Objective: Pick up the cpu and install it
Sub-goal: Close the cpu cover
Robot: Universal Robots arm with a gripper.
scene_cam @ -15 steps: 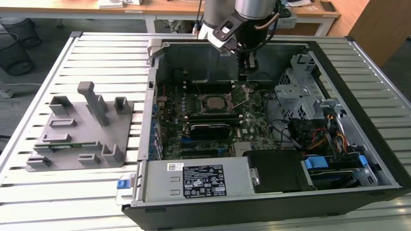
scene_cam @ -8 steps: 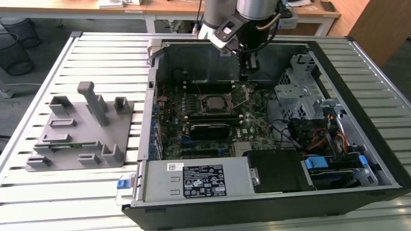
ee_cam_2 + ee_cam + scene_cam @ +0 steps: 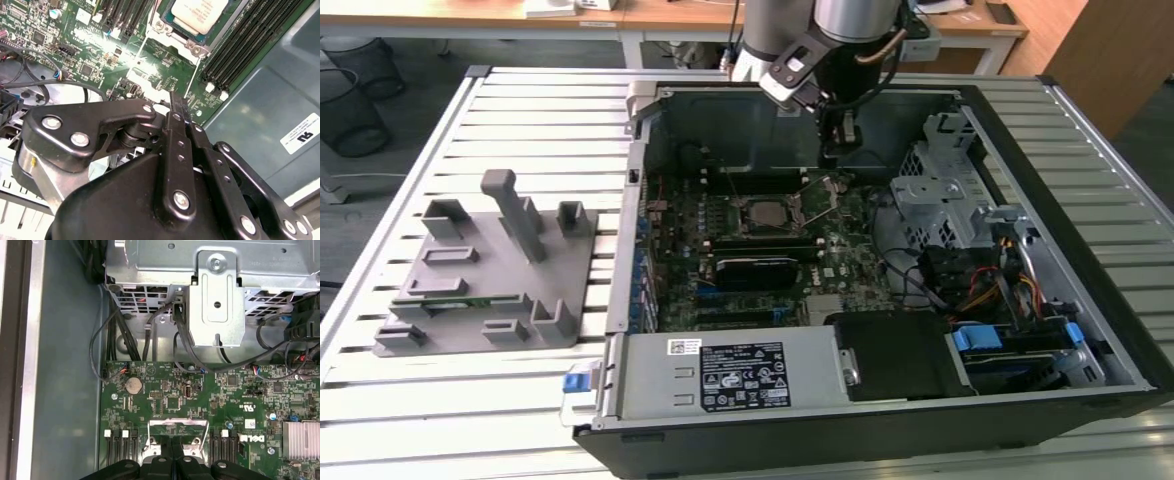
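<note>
Bright even light, glare on motherboard (image 3: 131,69)

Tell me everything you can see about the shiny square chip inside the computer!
The chip is a small, flat square with a pale silvery metal top and a thin greenish rim. It lies flat in its socket frame on the green board, inside the open computer case. The metal frame hugs its sides. The gripper hangs off to one side with its jaws shut, not touching the chip.
</note>
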